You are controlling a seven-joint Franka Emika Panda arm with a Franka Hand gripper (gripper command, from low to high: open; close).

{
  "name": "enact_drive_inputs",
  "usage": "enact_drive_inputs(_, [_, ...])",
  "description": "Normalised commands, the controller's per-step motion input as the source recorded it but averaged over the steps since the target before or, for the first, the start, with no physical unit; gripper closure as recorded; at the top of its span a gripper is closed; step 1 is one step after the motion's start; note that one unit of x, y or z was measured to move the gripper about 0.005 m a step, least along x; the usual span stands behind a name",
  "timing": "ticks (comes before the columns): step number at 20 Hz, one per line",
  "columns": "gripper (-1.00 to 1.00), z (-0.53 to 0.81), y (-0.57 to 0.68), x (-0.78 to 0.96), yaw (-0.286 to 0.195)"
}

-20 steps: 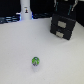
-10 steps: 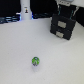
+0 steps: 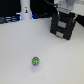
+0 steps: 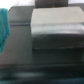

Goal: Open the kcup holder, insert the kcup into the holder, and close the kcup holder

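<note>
The kcup holder (image 3: 62,26) is a black boxy unit at the back of the white table, toward the exterior view's right. The kcup (image 3: 35,61), a tiny pod with a green and white top, sits alone on the table well in front of the holder. The white arm with my gripper (image 3: 64,11) hangs over the holder's top and upper front. Its fingers are not distinct. The blurred wrist view shows the holder's black front close up, with a grey rectangular handle (image 4: 57,31). A teal shape (image 4: 4,27) sits at one edge of the wrist view.
The white table (image 3: 20,47) spreads around the pod. A white upright object (image 3: 26,11) and dark blue items (image 3: 9,20) stand along the back at the exterior view's left.
The arm has come into view at the top right and lowered toward the kcup holder. The pod and the holder have not moved.
</note>
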Motion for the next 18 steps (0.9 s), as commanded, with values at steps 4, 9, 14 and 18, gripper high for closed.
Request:
enact_drive_inputs(4, [-1.00,-0.36,0.01,-0.35,-0.009])
enact_drive_inputs(9, [-1.00,-0.35,0.01,-0.40,0.007])
enact_drive_inputs(14, [1.00,-0.14,0.04,-0.33,-0.001])
enact_drive_inputs(18, [1.00,-0.01,0.02,-0.11,-0.009])
